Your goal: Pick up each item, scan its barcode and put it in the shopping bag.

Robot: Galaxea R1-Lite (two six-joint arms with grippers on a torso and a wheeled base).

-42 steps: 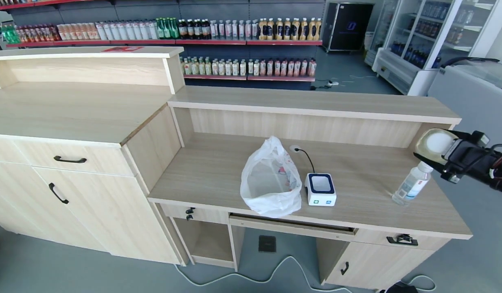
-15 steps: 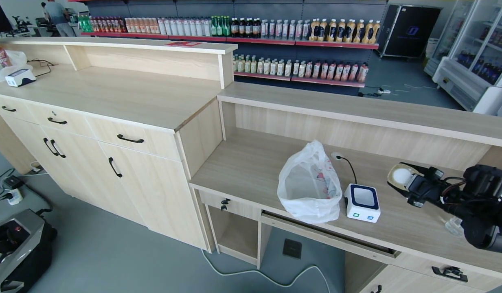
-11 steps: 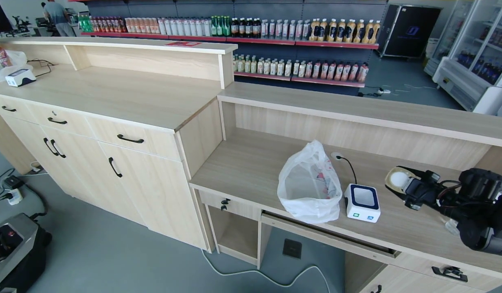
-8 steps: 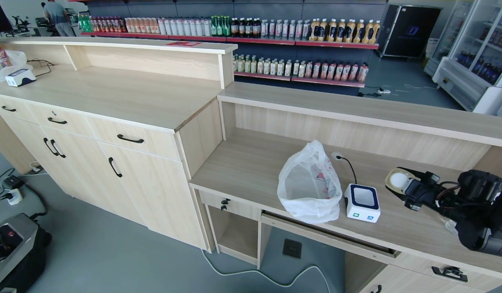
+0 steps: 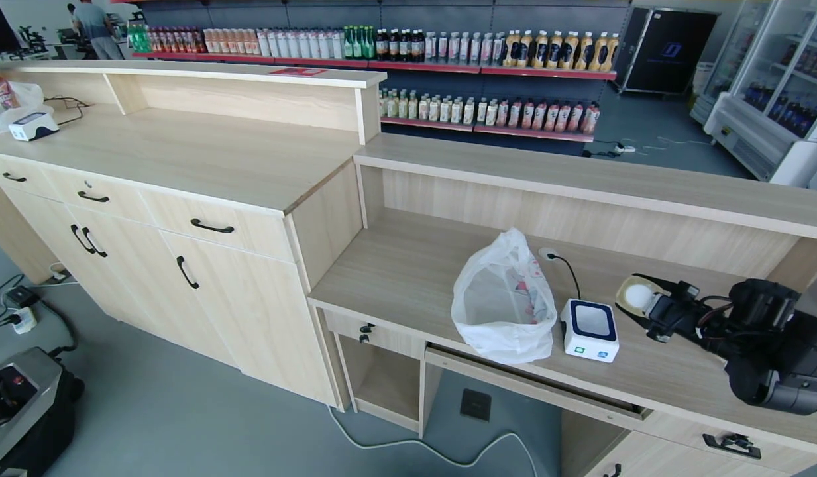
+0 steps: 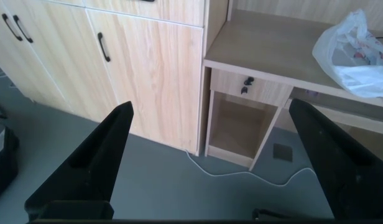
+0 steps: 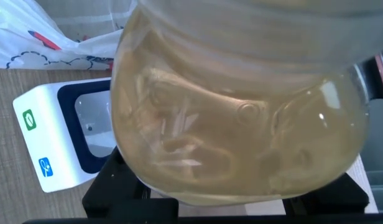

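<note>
By scanner [image 5: 589, 329]: bottle [image 5: 636, 295] in R pincer [image 5: 632, 299]

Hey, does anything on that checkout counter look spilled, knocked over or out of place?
Nothing stands out. The shopping bag stands open beside the scanner, the right pincer holds a bottle near it, and no spill shows on the counter.

A thin, crinkled, translucent white plastic shopping bag [image 5: 501, 311] and a smooth, glossy white plastic scanner [image 5: 588, 329] with a dark glassy window are sitting on a matt, pale wood-grain surface [image 5: 408, 278], while a clear, shiny plastic bottle [image 7: 241, 112] is catching the light.
</note>
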